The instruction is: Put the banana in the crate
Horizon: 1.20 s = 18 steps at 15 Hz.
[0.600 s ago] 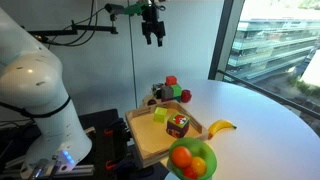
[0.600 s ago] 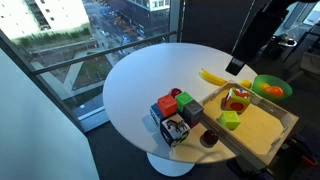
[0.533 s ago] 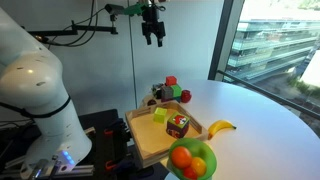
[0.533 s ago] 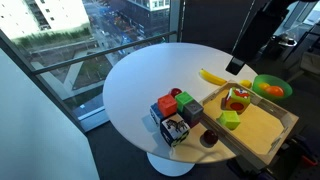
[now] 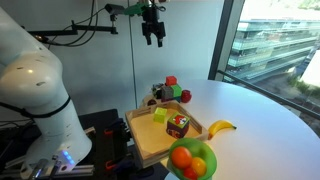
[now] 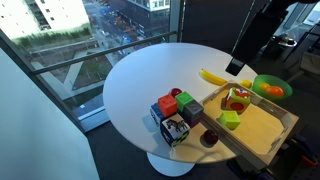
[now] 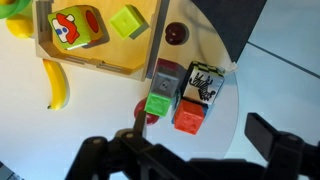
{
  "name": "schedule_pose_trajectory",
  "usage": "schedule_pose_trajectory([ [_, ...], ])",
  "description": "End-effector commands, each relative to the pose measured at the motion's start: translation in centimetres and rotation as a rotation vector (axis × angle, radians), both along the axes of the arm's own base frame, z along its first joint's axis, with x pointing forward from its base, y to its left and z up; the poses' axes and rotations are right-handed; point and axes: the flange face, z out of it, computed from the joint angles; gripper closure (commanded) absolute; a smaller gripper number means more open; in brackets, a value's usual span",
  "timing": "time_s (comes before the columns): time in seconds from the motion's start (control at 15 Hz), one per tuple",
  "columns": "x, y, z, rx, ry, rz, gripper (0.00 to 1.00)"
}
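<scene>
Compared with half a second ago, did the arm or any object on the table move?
Nothing visibly changed. The tool stays open and empty, high above the round white table. The small curved yellow banana lies on the table, outside the shallow light wooden crate, as before.

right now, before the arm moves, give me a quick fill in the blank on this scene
1. The banana lies on the ____, just outside the crate.
2. Inside the crate sit ____ blocks.
3. The claw hangs high up, open, holding ____.

Missing words: table; two; nothing
</scene>
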Motion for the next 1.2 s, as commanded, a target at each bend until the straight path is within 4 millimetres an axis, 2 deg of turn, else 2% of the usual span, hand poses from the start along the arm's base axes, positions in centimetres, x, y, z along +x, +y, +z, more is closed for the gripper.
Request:
schedule_pose_trajectory([
  [0.0,0.5,-0.5,0.1,-0.006,0.008,-0.019,0.00],
  [0.47,2.5,-3.4,-0.7,-0.005,0.036,-0.129,0.00],
  [1.13,6.2,-9.9,-6.6,-0.049,0.215,-0.322,0.00],
])
